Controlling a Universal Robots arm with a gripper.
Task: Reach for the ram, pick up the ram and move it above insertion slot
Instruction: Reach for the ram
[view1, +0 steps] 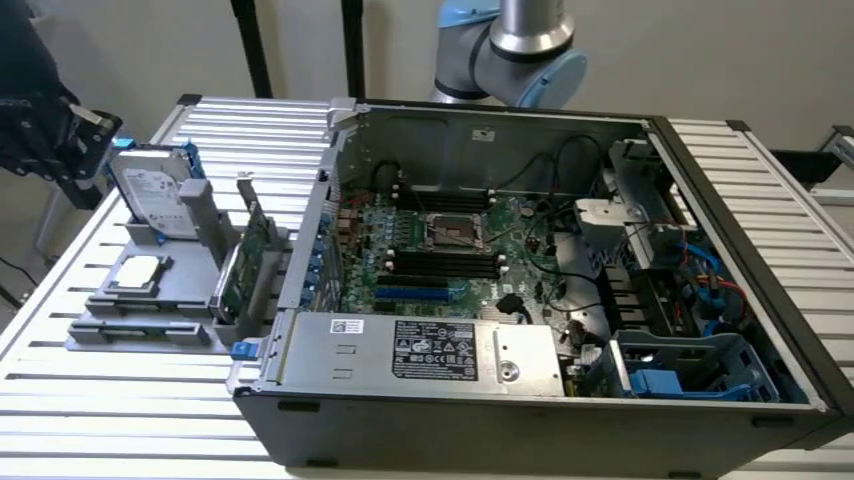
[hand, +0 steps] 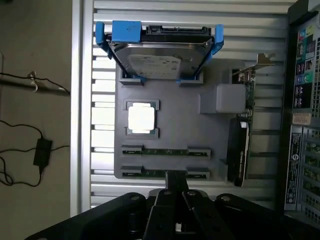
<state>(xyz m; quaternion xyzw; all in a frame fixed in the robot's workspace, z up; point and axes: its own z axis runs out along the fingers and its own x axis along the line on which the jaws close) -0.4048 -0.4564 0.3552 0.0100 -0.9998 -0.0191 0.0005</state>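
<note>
Wrist view: gripper (hand: 176, 176), closed on nothing (tips pressed together), hangs above the ram (hand: 150, 173) in its gray holder (hand: 175, 120).

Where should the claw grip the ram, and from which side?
Likely mid-length, across its thin flat faces, coming straight down from above: the ram stands on edge in the grey holder, both ends seated in clips, so only the middle of its top edge is free.

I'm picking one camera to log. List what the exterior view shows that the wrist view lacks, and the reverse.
Exterior view: the motherboard, its CPU socket, a blue drive bay and the arm's joint. Wrist view: a floor cable with adapter. Both: ram sticks edge-up in the tray's holders, hard drive, processor, gray tray, green expansion card.
</note>
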